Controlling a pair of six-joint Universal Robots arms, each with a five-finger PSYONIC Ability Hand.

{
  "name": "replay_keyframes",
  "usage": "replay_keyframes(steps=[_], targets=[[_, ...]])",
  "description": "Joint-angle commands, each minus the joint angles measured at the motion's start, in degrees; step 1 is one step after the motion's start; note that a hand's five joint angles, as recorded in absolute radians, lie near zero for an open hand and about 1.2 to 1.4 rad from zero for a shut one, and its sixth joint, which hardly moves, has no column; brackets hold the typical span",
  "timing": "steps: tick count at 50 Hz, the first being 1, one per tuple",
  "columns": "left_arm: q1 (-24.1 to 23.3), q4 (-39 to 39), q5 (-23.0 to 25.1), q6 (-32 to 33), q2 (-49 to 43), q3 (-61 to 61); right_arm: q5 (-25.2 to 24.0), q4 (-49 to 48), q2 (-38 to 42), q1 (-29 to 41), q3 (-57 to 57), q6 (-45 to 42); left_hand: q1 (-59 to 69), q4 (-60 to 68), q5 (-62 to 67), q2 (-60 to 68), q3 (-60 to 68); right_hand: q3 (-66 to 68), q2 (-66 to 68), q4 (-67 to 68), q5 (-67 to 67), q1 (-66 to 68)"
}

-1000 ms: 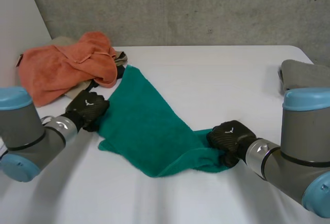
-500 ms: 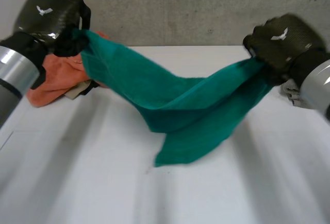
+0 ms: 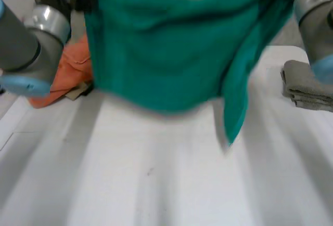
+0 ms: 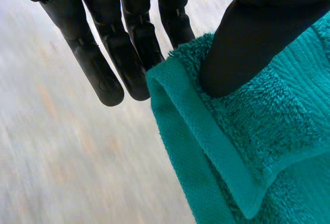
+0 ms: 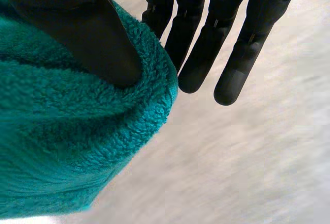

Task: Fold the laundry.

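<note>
A green towel hangs spread out above the white table, stretched between my two raised arms, with one loose corner dangling lowest towards the right. In the left wrist view my left hand pinches a hemmed corner of the towel between its thumb and straight fingers. In the right wrist view my right hand pinches the towel's other top end under its thumb.
A crumpled orange towel lies on a beige cloth at the table's back left, behind my left arm. A folded grey cloth sits at the right edge. A concrete wall stands behind the table.
Both hands have risen from the table, lifting the green towel with them and pulling it wide. It now hangs as a sheet instead of lying crumpled.
</note>
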Motion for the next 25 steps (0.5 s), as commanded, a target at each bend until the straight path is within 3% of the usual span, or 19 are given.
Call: replay_keyframes(steps=[1, 10, 18, 23, 25], targets=[[-0.5, 15.1, -3.0, -9.1, 4.0, 0.8, -1.3, -14.4, -5.3, -0.1, 5.9, 2.0, 14.2, 11.2, 14.1, 11.3, 11.8, 11.8, 12.8, 11.4, 12.6, 16.1], [1.4, 3.5, -3.1, -9.4, 4.5, -7.6, -3.3, -7.2, -7.6, -0.4, 17.8, 2.0, 14.2, 11.2, 14.1, 11.3, 11.8, 11.8, 12.8, 11.4, 12.6, 16.1], [2.2, -5.1, -2.9, -8.7, 3.8, -21.9, -5.0, 4.8, -7.1, 0.2, 35.5, 1.3, 14.2, 11.2, 14.1, 11.3, 11.8, 11.8, 12.8, 11.4, 12.6, 16.1], [2.4, -5.8, -3.1, -2.5, -1.6, -26.6, -7.2, 4.8, -1.2, 0.5, 42.5, 1.1, 14.2, 11.2, 14.1, 11.3, 11.8, 11.8, 12.8, 11.4, 12.6, 16.1], [2.4, -6.5, -3.3, 2.8, -4.2, -26.7, -7.4, 4.1, 1.0, 0.5, 43.1, 1.1, 14.2, 11.2, 14.1, 11.3, 11.8, 11.8, 12.8, 11.4, 12.6, 16.1]])
